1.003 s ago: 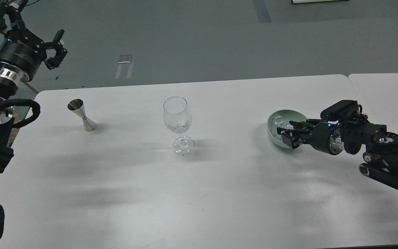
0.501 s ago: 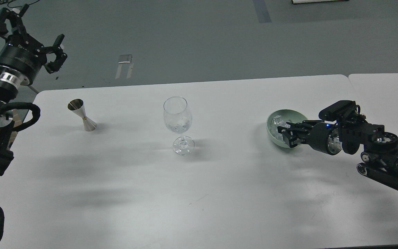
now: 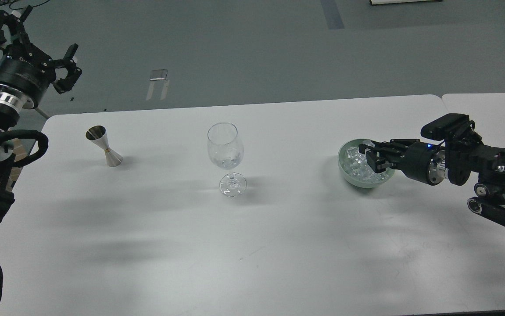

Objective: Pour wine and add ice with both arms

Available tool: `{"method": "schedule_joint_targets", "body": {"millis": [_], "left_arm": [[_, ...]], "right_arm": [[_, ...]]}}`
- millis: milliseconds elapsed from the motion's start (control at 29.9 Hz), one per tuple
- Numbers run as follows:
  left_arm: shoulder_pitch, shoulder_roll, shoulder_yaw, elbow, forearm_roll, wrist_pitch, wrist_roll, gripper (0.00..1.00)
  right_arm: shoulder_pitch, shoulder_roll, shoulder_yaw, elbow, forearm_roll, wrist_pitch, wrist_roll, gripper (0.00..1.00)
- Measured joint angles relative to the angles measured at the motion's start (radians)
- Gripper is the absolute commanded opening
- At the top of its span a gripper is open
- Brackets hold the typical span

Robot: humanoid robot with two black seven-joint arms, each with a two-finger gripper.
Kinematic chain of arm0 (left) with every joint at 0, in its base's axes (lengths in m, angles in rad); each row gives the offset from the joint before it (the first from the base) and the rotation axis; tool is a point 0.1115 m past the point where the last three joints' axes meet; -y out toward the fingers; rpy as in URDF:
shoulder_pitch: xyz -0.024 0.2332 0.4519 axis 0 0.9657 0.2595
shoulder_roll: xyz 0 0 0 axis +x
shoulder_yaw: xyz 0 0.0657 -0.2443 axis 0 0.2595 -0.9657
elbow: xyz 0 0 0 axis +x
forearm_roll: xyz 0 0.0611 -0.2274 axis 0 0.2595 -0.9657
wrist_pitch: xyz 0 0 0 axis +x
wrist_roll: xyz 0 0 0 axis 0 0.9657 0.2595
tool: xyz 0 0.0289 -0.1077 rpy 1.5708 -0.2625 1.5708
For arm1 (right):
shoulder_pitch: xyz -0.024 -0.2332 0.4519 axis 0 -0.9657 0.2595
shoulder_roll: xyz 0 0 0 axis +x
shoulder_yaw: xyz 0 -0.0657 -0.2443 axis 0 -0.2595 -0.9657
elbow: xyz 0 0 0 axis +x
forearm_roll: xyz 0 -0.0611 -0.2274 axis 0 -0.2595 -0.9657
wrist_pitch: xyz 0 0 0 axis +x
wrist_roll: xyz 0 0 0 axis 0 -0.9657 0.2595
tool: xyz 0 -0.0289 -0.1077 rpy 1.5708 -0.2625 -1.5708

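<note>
A clear stemmed glass (image 3: 226,151) stands upright mid-table, with a little clear liquid, the wine (image 3: 227,163), at the bottom of its bowl. A pale green bowl (image 3: 344,169) at the right holds many clear ice cubes (image 3: 359,169). My right gripper (image 3: 371,153) hovers just over the bowl, its fingers close together on a clear ice cube (image 3: 368,143) at the tips. My left gripper (image 3: 33,41) is open and empty, raised beyond the table's far left corner. A steel jigger (image 3: 104,145) stands on the table at the left.
The white table (image 3: 252,245) has a seam to a second table (image 3: 489,109) at the right. The jigger, glass and bowl stand in a rough row across the table's far half. The grey floor lies beyond the far edge.
My right gripper closed among the ice in the bowl, then rose. My left gripper stayed almost still.
</note>
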Motion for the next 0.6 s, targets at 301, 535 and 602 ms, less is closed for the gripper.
{"method": "schedule_joint_targets", "body": {"millis": [301,535,602], "left_arm": [[0.0,0.003,0.005,0.0,0.0,0.003,0.0,0.98],[-0.001,0.022,0.009,0.0,0.0,0.001,0.0,0.98],[0.0,0.034,0.007,0.0,0.0,0.0,0.0,0.98]], "right_arm": [[0.02,0.035,0.181,0.056,0.0,0.008,0.021,0.17],[0.101,0.205,0.183,0.056,-0.005,0.008,0.023,0.16],[0.12,0.262,0.182,0.055,-0.008,0.009,0.022,0.16]]}}
